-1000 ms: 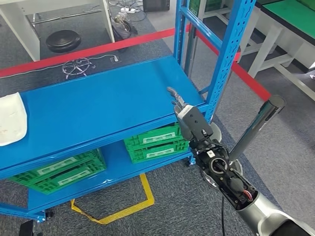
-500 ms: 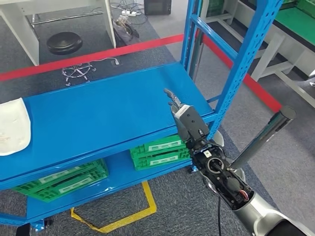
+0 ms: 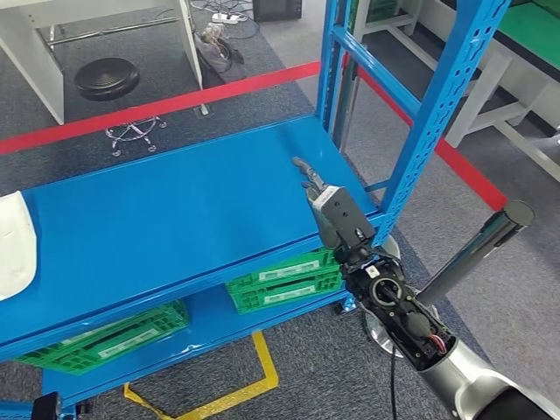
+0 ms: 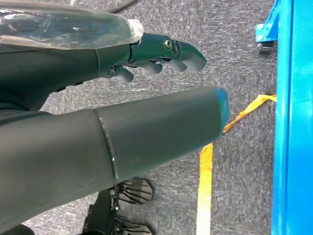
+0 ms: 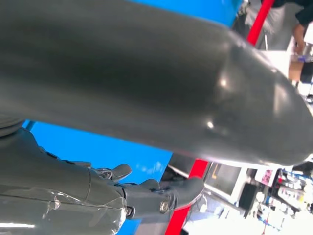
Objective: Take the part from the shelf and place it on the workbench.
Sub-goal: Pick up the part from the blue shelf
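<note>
I saw the part (image 3: 13, 255) as a white, shallow, tray-like piece with rounded corners, cut off by the picture's left edge in my head view. It lay flat on the middle deck of the blue shelf (image 3: 178, 210), at the far left end of that deck, well apart from my right hand (image 3: 328, 210). That hand hung over the deck's right end, near the blue upright, so almost the whole length of the deck lay between it and the part. Nothing touched the part, and its far end was out of frame.
</note>
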### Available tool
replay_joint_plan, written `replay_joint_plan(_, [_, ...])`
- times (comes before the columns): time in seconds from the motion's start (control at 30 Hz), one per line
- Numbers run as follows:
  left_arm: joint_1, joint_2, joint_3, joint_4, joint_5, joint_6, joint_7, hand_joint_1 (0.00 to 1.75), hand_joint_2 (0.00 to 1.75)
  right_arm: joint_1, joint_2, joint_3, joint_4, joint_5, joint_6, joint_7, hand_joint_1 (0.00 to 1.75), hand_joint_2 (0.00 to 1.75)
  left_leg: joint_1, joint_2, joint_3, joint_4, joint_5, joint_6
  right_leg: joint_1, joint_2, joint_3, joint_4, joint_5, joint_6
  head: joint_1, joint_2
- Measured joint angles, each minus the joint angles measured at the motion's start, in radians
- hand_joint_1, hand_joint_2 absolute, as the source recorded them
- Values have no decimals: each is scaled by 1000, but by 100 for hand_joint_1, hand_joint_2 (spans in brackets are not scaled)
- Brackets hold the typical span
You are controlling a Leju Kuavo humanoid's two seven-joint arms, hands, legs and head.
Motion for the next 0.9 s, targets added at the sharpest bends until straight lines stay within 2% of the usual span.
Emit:
replay_joint_plan(0.27, [-4, 3, 0, 0, -8, 5, -3, 0, 0, -3, 0, 0, 9, 2, 6, 1, 0, 0, -2, 0, 2, -9, -3, 8, -2, 1, -2, -1, -4, -2, 0, 0])
replay_joint_plan(0.4, [-5, 2, 0, 0, -8, 6, -3, 0, 0, -7, 0, 0, 10, 3, 7, 0, 0, 0, 2, 1, 10, -28, 6, 10, 0, -2, -1, -2, -4, 5, 0, 0])
replay_joint_plan(0.43, [-5, 2, 0, 0, -8, 7, -3, 0, 0, -9, -1, -1, 10, 3, 7, 0, 0, 0, 6, 2, 16, -38, 11, 10, 0, -3, -9, 15, -17, 9, 2, 0])
replay_joint_plan(0.47, [-5, 1, 0, 0, -8, 7, -3, 0, 0, -11, -2, -1, 11, 4, 7, 0, 0, 0, 9, 3, 22, -46, 16, 10, -1, -3, -27, 55, -40, 13, 4, 0])
replay_joint_plan(0.53, [-6, -1, 0, 0, -8, 7, -3, 0, 0, -10, -3, 0, 12, 4, 7, 0, 0, 0, 10, 4, 24, -49, 17, 11, -6, -4, -87, 190, -103, 23, 7, 0])
replay_joint_plan(0.6, [-5, -2, 0, 0, -8, 7, -3, 0, 0, -7, -3, 0, 14, 4, 7, 0, 0, 0, 10, 3, 25, -48, 17, 11, -11, -4, -134, 292, -137, 31, 9, 0])
replay_joint_plan(0.67, [-4, -2, 0, 0, -8, 7, -3, 0, 0, -6, -4, 0, 16, 4, 7, 0, 0, 0, 11, 3, 25, -48, 16, 11, -13, -4, -144, 313, -140, 33, 11, 0])
replay_joint_plan(0.9, [-4, -3, 0, 0, -8, 7, -3, 0, 0, -6, -4, 0, 17, 4, 7, 0, 0, 0, 11, 2, 26, -48, 16, 11, -14, -4, -145, 312, -135, 34, 11, 0])
